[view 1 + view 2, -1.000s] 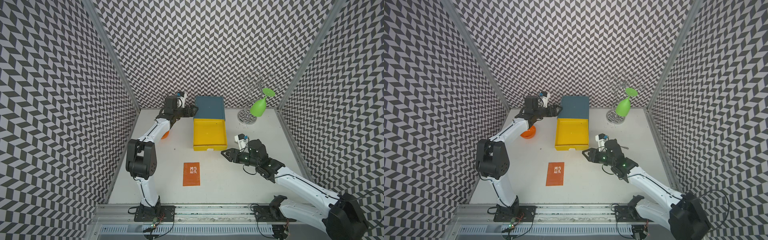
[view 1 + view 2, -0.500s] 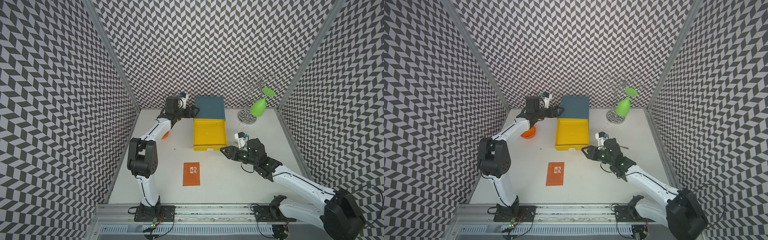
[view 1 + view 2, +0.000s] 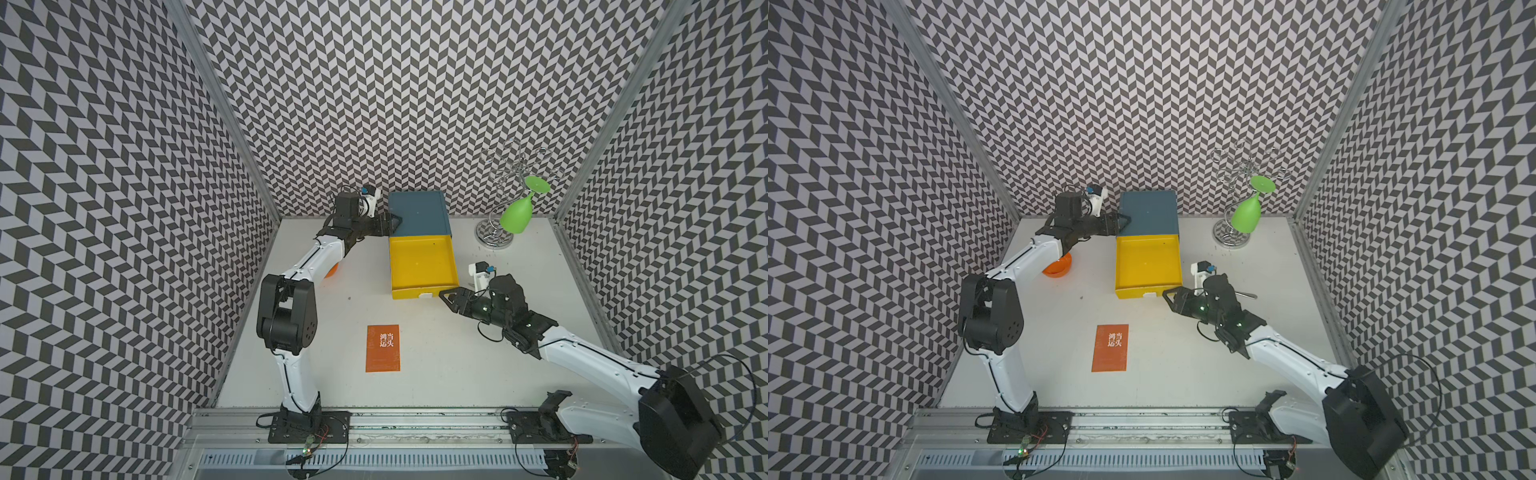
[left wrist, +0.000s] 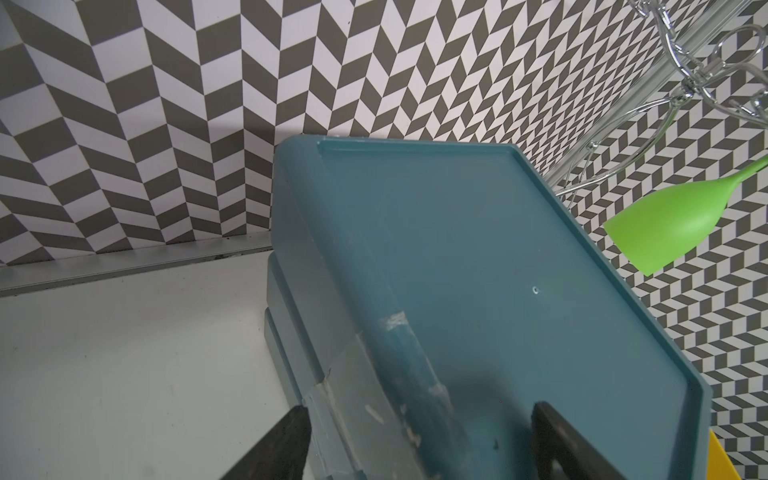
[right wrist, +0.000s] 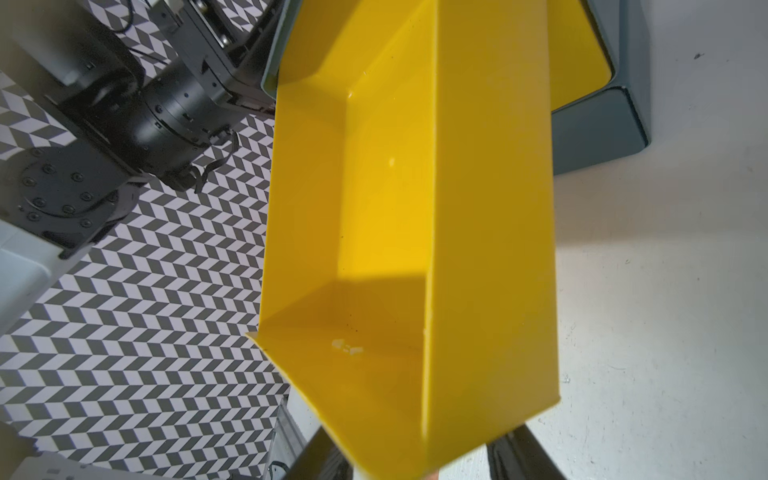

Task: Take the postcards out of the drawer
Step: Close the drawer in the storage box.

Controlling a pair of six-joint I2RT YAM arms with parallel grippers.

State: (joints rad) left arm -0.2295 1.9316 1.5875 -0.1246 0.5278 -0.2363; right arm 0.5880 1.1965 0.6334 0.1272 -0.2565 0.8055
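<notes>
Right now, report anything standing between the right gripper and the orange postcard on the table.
Nothing visible stands between them. The right gripper sits at the front corner of the yellow drawer; only bare table separates it from the orange postcard.

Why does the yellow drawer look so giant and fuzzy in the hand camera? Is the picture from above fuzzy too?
Right wrist view: the drawer fills the middle of the frame, its nearest corner blurred; a shadow darkens its near end, with small white glints. Both top views: sharp all over, even the letters on the postcard; light is even, shadows soft.
</notes>
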